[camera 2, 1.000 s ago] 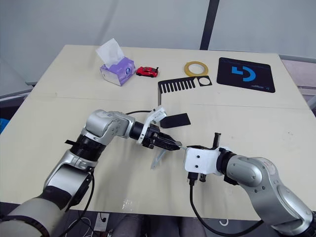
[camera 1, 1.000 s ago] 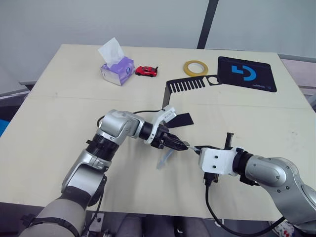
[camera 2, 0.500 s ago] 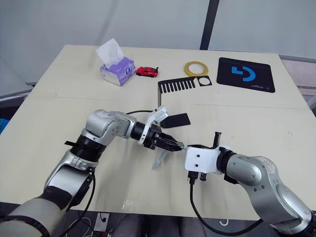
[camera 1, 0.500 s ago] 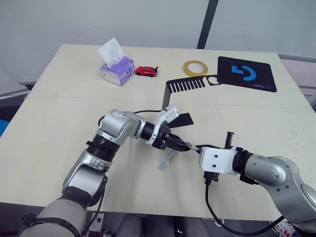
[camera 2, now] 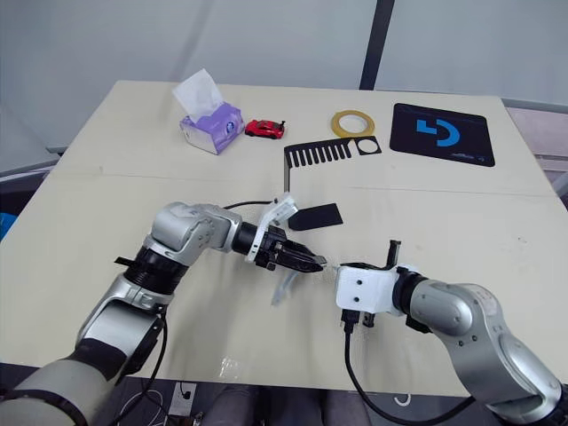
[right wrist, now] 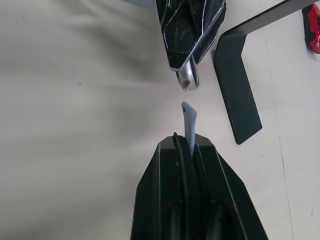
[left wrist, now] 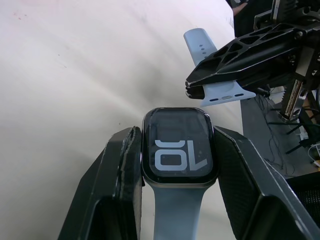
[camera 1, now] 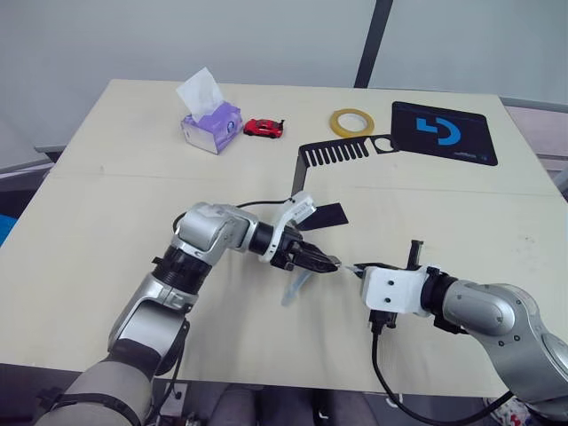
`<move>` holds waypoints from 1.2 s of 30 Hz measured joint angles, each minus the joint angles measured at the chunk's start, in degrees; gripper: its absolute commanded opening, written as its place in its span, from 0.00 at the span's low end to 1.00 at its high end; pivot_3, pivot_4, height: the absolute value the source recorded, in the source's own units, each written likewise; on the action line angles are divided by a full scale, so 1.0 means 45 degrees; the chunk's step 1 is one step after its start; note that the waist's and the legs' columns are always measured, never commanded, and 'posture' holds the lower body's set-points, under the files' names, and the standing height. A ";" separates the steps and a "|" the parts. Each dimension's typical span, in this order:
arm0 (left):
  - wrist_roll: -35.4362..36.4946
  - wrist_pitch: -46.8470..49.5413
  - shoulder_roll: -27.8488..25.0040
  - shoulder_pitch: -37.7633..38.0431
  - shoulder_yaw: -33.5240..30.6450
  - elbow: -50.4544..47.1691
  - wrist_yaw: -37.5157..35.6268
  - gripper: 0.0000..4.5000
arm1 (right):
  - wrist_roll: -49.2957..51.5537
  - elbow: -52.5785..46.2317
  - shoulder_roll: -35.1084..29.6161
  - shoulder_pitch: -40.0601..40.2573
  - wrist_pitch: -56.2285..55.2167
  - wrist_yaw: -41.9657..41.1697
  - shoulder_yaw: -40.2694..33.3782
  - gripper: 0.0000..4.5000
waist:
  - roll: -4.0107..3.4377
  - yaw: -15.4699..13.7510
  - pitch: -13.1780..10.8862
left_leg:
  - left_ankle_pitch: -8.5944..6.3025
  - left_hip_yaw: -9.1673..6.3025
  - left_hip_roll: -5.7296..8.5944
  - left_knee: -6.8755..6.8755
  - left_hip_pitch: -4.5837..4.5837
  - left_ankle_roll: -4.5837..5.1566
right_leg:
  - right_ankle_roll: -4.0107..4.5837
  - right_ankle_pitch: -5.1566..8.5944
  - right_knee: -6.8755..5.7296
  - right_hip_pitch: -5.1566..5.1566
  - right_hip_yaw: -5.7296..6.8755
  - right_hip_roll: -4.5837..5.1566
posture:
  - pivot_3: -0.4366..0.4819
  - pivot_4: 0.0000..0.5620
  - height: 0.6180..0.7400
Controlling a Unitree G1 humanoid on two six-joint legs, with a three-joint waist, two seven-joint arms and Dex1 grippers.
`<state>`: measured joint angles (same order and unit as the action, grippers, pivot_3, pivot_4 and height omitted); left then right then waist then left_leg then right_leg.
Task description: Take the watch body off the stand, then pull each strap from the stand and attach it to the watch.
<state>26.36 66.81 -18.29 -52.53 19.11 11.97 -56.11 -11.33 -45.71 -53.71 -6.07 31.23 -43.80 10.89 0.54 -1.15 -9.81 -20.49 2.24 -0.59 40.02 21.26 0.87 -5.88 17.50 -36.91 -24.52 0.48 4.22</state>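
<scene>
**Watch body and loose strap face to face above the table**

Watch body [left wrist: 179, 147] sits pinched between the two black fingers of the left claw [camera 1: 325, 263], its dark screen with white digits facing the left wrist camera. One pale grey-blue strap [left wrist: 177, 212] is already joined to it and hangs down from the case toward the table [camera 1: 106, 222]; in the head views it shows as a pale strip [camera 1: 295, 289] below the left claw.

The right claw [right wrist: 187, 145] is pressed together on the second strap [right wrist: 189, 122], whose free tip sticks out past the fingertips. That tip points at the watch body's edge and stops just short of it, with a small gap between them. In the left wrist view the same strap [left wrist: 220, 93] lies gripped flat in the other claw, near the case but apart from it.

The stand [camera 1: 333, 153] stays upright farther back on the table, its comb-slotted arm bare and its flat foot [right wrist: 239, 95] lying near the two claws.

Beyond it are a yellow tape roll [camera 1: 351, 122], a black mat [camera 1: 444, 132], a red toy car [camera 1: 264, 128] and a tissue box [camera 1: 211, 126].
</scene>
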 measured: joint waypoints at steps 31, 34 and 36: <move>0.0102 0.0493 0.0422 -0.0002 -0.0301 -0.0016 0.0370 0.38 | -0.0227 -0.0017 0.0255 -0.0434 -0.0157 -0.0226 -0.0021 0.00 | 0.0000 -0.0001 0.0000 | 0.0001 0.0000 0.0001 0.0000 0.0000 -0.0001 | 0.0000 0.0000 -0.0001 0.0000 0.0002 0.0000 | 0.48 0.27 0.98; 0.0146 0.0636 0.0471 -0.0007 -0.0566 -0.0016 0.0417 0.38 | -0.0232 -0.0017 0.0257 -0.0437 -0.0064 -0.0253 -0.0020 0.00 | 0.0000 0.0002 0.0000 | 0.0001 0.0000 0.0001 0.0000 -0.0001 -0.0001 | 0.0000 0.0000 -0.0002 0.0000 0.0003 0.0000 | 0.48 0.27 0.98; 0.0195 0.0728 0.0525 -0.0007 -0.0614 -0.0016 0.0444 0.38 | -0.0233 -0.0017 0.0257 -0.0436 0.0005 -0.0270 -0.0019 0.00 | 0.0000 -0.0001 0.0000 | 0.0001 -0.0001 0.0000 0.0000 -0.0001 -0.0001 | 0.0000 0.0000 -0.0002 0.0000 0.0002 0.0001 | 0.48 0.27 0.98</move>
<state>27.24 70.08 -15.93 -52.57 16.34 11.90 -54.11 -12.38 -45.79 -52.55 -8.03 31.25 -45.02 10.81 0.54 -1.16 -9.81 -20.48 2.24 -0.59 40.02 21.26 0.87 -5.88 17.50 -36.92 -24.52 0.49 4.22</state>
